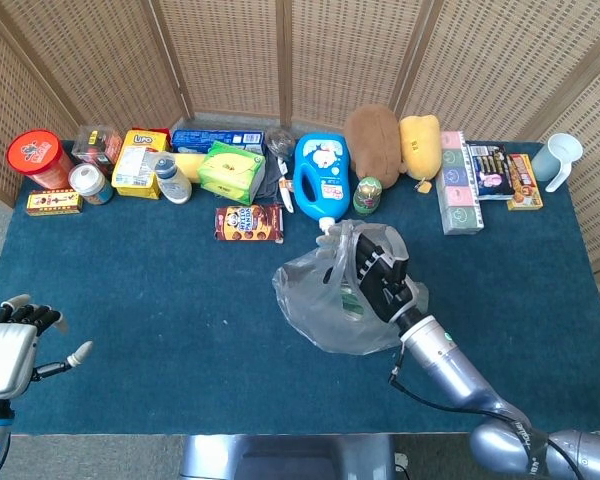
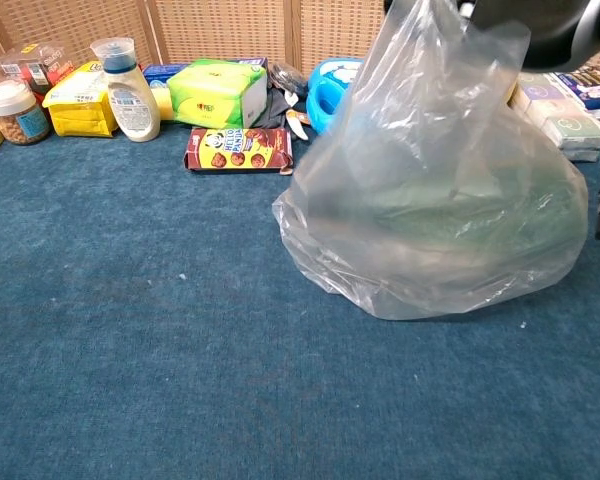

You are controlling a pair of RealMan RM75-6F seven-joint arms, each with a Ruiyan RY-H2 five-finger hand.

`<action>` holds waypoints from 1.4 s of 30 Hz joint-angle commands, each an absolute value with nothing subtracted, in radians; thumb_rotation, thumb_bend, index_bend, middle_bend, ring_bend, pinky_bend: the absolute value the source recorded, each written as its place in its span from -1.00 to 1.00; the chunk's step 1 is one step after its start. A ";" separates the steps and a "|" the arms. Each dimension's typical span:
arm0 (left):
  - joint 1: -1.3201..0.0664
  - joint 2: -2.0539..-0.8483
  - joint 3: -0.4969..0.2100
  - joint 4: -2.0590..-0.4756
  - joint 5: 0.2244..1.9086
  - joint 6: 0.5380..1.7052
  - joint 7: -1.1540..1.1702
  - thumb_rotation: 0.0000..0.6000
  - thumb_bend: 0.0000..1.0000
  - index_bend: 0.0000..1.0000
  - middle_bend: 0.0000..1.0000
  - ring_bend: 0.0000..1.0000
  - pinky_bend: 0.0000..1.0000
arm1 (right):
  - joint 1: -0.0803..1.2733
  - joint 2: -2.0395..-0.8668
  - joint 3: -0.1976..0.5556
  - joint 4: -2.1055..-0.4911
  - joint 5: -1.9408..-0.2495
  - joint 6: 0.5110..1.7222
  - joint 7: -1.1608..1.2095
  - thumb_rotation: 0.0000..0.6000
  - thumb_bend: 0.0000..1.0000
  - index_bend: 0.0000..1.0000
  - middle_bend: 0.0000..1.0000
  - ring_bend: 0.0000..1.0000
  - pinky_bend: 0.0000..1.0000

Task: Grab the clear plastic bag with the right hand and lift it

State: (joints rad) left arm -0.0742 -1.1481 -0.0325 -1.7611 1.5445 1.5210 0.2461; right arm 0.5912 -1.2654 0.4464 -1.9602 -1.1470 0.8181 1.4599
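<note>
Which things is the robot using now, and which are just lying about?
Using:
bag, clear plastic
right hand, gripping the bag's top

Lying about:
blue bottle
cookie box
green box
plush toys
red tub
cup
left hand, holding nothing
</note>
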 commanded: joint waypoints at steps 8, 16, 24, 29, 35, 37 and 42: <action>-0.073 -1.148 -0.030 -1.760 1.543 1.520 0.243 -0.99 -0.67 0.09 0.00 -0.18 -0.59 | 0.569 -1.197 0.539 -2.022 -1.063 0.761 1.502 -0.33 -0.17 -0.24 -0.11 0.06 0.36; -0.071 -1.149 -0.029 -1.760 1.550 1.529 0.240 -1.00 -0.67 0.09 0.00 -0.18 -0.59 | 0.542 -1.085 0.624 -2.108 -0.960 0.768 1.437 0.19 -0.16 0.13 0.27 0.38 0.62; -0.067 -1.149 -0.028 -1.758 1.556 1.539 0.236 -0.99 -0.67 0.09 0.00 -0.18 -0.59 | 0.506 -0.993 0.700 -2.165 -0.902 0.737 1.447 0.47 -0.14 0.21 0.36 0.49 0.73; -0.065 -1.149 -0.027 -1.757 1.559 1.543 0.236 -0.99 -0.67 0.09 0.00 -0.18 -0.59 | 0.480 -0.952 0.748 -2.185 -0.885 0.712 1.476 0.74 -0.13 0.26 0.41 0.54 0.80; -0.060 -1.144 -0.025 -1.765 1.569 1.555 0.240 -0.99 -0.67 0.09 0.00 -0.18 -0.59 | 0.430 -0.882 0.854 -2.217 -0.850 0.689 1.542 0.87 -0.12 0.29 0.44 0.59 0.85; -0.059 -1.142 -0.024 -1.767 1.571 1.556 0.243 -0.99 -0.67 0.09 0.00 -0.18 -0.59 | 0.418 -0.864 0.886 -2.225 -0.831 0.686 1.559 0.93 -0.12 0.31 0.46 0.61 0.88; -0.053 -1.137 -0.022 -1.776 1.576 1.566 0.252 -0.99 -0.67 0.09 0.00 -0.18 -0.59 | 0.409 -0.792 0.960 -2.216 -0.728 0.598 1.614 0.96 -0.09 0.35 0.51 0.67 0.95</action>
